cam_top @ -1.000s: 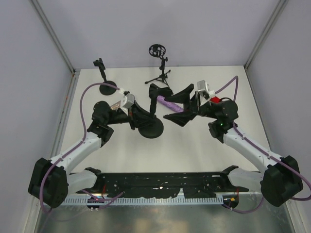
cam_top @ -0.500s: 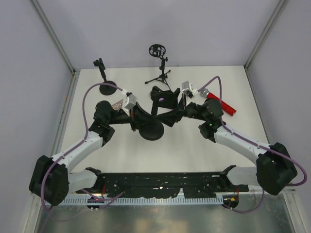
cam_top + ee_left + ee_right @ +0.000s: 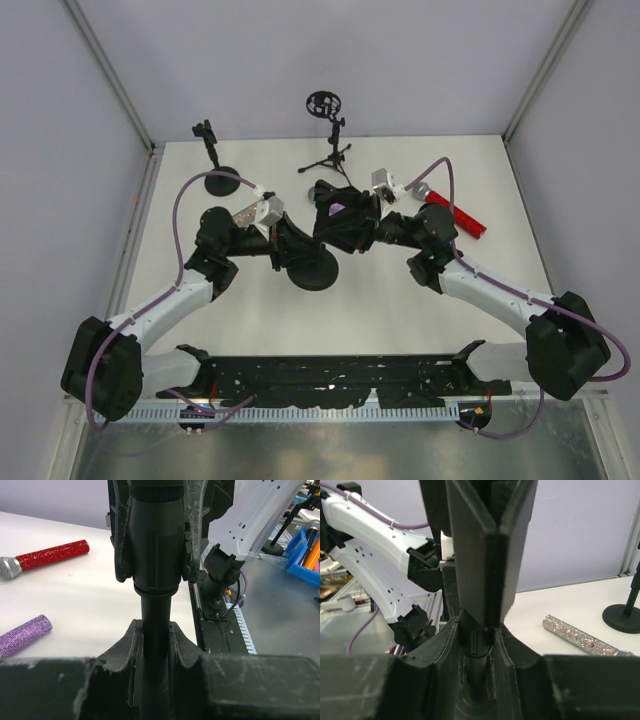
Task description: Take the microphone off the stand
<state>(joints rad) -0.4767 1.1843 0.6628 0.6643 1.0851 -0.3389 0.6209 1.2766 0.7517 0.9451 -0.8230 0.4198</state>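
Observation:
A black stand with a round base (image 3: 312,272) sits mid-table. My left gripper (image 3: 292,243) is shut on its thin pole (image 3: 154,625), which runs straight up between the fingers (image 3: 130,650). Above the pole sits a wider black barrel, part of the stand (image 3: 155,540). My right gripper (image 3: 338,225) has come in from the right and is shut on that barrel (image 3: 476,635). Its scuffed fingers (image 3: 120,540) press on both sides. The top of the stand is hidden behind the right gripper.
A purple glitter microphone (image 3: 25,636) lies on the table just behind the stand. A red one (image 3: 455,215) lies to the right, and a pale glitter one (image 3: 582,636) to the left. A second round-base stand (image 3: 220,180) and a tripod stand (image 3: 328,150) stand at the back.
My right gripper moved the last little way to the top of the stand and closed there. The left gripper kept its hold on the pole.

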